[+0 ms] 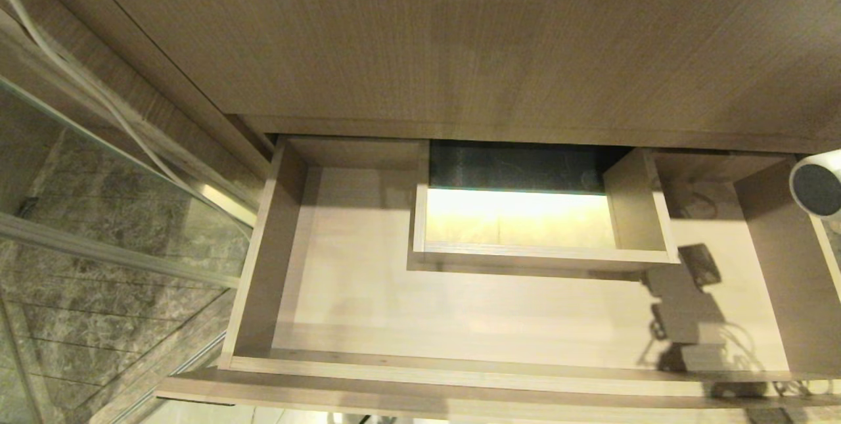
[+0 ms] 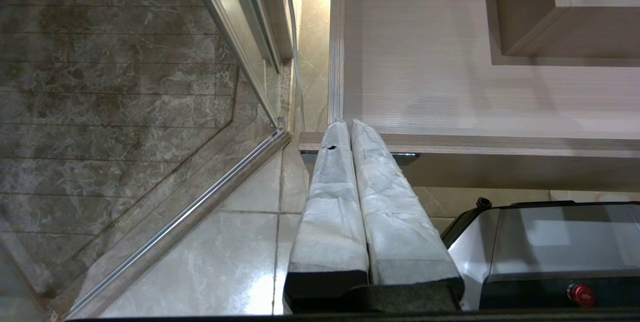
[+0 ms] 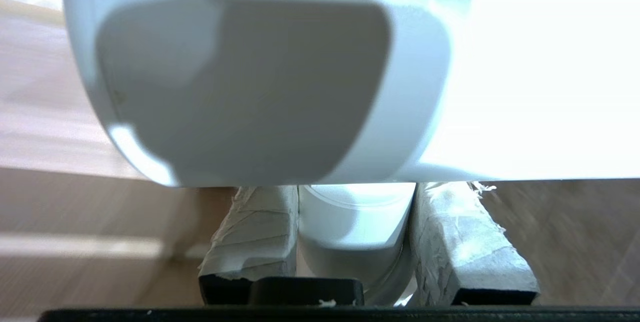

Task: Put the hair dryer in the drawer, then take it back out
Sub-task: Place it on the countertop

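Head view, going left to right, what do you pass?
Grey marble floor behind glass → light-brown wood-grain drawer → boxed rectangular cut-out inside it → white hair dryer with grey round end, at the right edge.

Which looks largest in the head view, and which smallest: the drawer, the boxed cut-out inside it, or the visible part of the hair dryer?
1. The drawer, by far the largest.
2. The boxed cut-out, clearly smaller.
3. The hair dryer, smallest; only its barrel end shows at the edge, so its full size stays unknown.
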